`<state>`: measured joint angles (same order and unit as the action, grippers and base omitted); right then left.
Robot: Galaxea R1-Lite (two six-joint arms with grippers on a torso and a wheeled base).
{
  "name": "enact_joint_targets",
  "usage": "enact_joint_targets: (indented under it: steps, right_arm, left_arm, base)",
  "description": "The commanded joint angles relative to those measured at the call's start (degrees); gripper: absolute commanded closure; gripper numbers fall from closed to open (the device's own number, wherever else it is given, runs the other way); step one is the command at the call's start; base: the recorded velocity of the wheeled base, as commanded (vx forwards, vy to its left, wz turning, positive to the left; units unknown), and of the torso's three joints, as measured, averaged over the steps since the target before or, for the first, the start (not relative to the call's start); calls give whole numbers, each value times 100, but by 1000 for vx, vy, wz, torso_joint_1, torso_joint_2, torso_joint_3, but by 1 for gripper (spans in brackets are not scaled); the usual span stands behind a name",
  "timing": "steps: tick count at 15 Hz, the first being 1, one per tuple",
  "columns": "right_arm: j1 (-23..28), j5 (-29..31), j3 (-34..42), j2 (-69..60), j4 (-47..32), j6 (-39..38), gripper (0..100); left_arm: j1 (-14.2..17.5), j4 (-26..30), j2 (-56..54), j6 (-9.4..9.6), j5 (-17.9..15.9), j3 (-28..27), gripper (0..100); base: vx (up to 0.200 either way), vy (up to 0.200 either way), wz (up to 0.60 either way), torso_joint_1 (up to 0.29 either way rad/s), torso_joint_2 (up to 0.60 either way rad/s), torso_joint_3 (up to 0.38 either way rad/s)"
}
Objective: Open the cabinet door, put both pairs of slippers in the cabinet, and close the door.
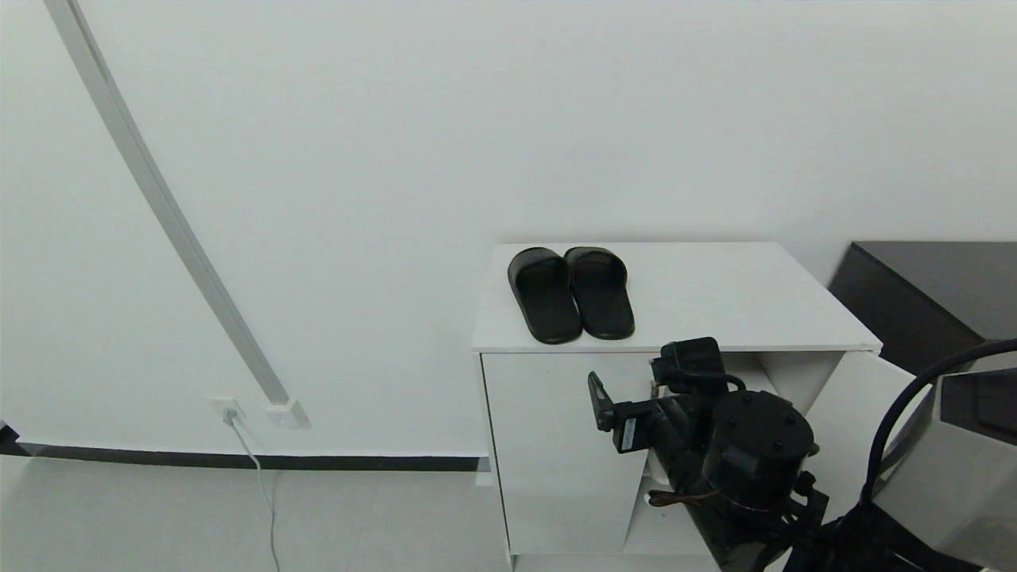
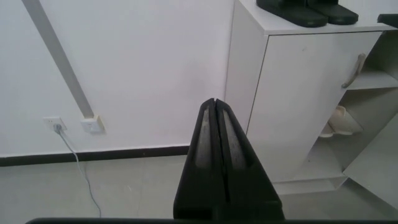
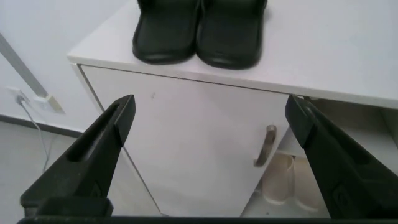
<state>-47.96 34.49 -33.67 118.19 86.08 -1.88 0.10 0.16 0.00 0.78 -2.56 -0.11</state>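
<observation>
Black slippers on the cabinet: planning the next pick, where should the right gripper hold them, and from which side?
Probably their touching inner edges at the heels, from the front and above: the black rubber slippers lie flat, side by side, heels near the white cabinet's front edge, straps toward the wall, facing the open right gripper.

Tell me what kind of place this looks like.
Probably a home-style entryway or hallway corner, though it could be a mock-up. A white shoe cabinet stands against a bare wall, black slippers sit on top, and a pale pair lies inside it.
</observation>
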Motion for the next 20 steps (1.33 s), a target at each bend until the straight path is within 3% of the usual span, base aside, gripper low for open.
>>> enact_joint_targets:
  steps: [1,4,6,10,15,20]
  right_arm:
    - [15,-30,-17,20,-3,73,0]
    - [58,-390,-430,-33,-223,390,0]
    - [76,-390,-1230,-323,-1664,188,0]
    - [6,-293,-3392,-745,-5039,-981,0]
    - [-29,-179,-3629,-516,-5233,-1016,0]
    - [-21,-179,-3014,-498,-4793,-1087,0]
  left_arm:
    - [-1,2,0,1,1,2,100]
    - [-1,2,9,1,1,2,100]
    - [-1,2,0,19,1,2,100]
    - [-1,2,0,10,1,2,100]
    - [-1,2,0,19,1,2,100]
    - [-1,2,9,19,-8,2,100]
  base:
    - [0,0,0,41,-61,-41]
    - [0,0,0,0,0,0]
    - [0,0,0,0,0,0]
    - [0,0,0,0,0,0]
    - [80,0,0,2,2,2]
    - [200,0,0,0,-2,1]
